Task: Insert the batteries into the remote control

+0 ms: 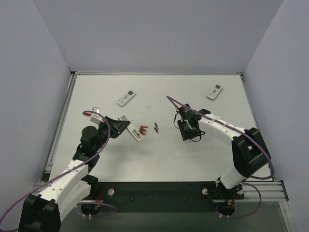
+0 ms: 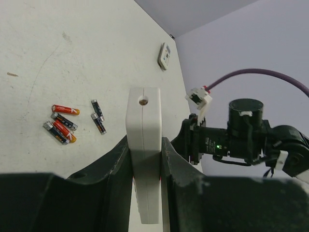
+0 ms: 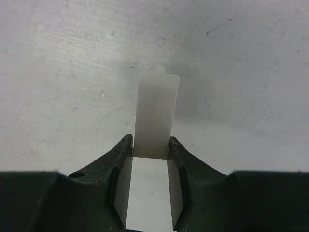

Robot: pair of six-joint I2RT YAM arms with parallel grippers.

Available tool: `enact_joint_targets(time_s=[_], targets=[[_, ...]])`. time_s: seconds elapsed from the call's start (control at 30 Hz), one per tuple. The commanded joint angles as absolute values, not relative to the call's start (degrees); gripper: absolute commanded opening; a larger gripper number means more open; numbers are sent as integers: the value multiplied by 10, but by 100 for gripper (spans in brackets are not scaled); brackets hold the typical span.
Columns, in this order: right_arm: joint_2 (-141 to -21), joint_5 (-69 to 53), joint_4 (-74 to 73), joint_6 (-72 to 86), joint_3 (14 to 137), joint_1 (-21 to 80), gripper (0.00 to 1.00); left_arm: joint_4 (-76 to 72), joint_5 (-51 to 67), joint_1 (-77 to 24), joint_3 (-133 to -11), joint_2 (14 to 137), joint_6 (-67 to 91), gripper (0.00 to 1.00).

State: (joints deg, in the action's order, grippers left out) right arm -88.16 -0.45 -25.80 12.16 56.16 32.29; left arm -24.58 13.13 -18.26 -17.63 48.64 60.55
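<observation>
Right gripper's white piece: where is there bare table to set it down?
Bare table lies on the near side of the batteries, and at the far middle between the far-left remote and far-right remote. Crowded: the strip between the left gripper's held remote and the right gripper, where the batteries lie.

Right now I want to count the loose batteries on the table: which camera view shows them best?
The left wrist view: the batteries lie close, unobstructed, colours distinct. The top external view shows them only as tiny specks mid-table. The right wrist view shows none.
</observation>
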Motion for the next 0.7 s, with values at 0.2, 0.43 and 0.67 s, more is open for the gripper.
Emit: enact_joint_targets(time_s=[0.2, 0.43, 0.67], targets=[[-982, -12, -265, 136, 592, 296, 25, -200, 155, -179, -165, 412, 542, 0], [-986, -9, -278, 145, 588, 297, 46, -203, 170, -180, -157, 405, 541, 0], [-922, -7, -287, 149, 595, 315, 63, -217, 197, -180, -153, 401, 539, 0]])
